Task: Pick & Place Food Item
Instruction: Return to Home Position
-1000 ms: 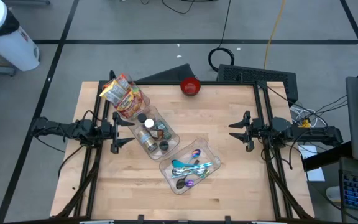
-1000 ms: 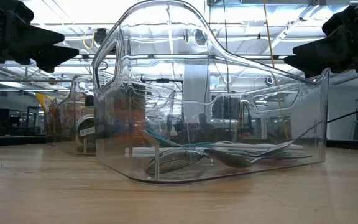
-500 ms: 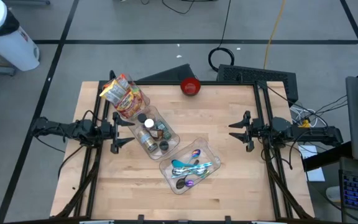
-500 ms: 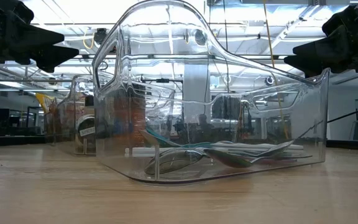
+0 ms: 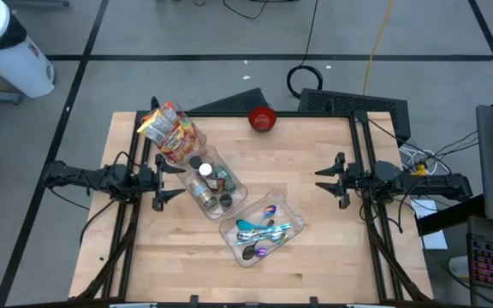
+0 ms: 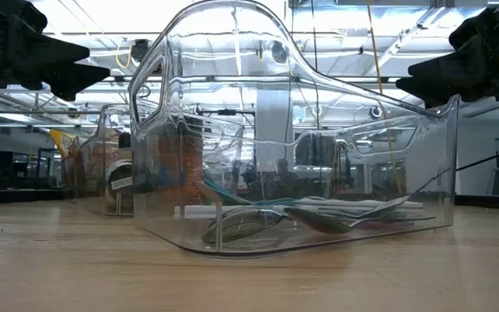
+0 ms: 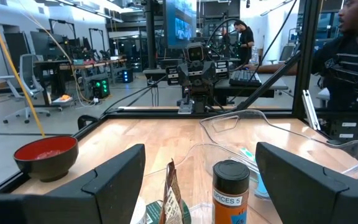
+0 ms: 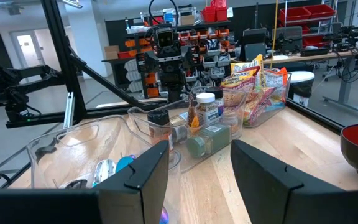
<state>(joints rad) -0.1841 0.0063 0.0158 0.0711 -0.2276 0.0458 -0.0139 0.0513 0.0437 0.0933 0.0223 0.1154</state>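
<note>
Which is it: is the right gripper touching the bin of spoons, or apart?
Apart. The high view shows bare table between the open right gripper and the bin of spoons.

I see grey floor [image 5: 187,34] crossed by dark lines around the tabletop [image 5: 306,154]; a black cable coil [image 5: 305,68] lies past its far edge; a white cylinder [image 5: 11,51] stands off the far-left corner; red bins [image 8: 319,14] fill shelves; an office chair [image 7: 27,67] sits by desks.

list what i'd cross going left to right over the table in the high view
left gripper → bin of spice jars → bin of spoons → right gripper. Left out: the bin of snack bags overlaps the left gripper's span, and the red bowl overlaps the spoon bin's.
</note>
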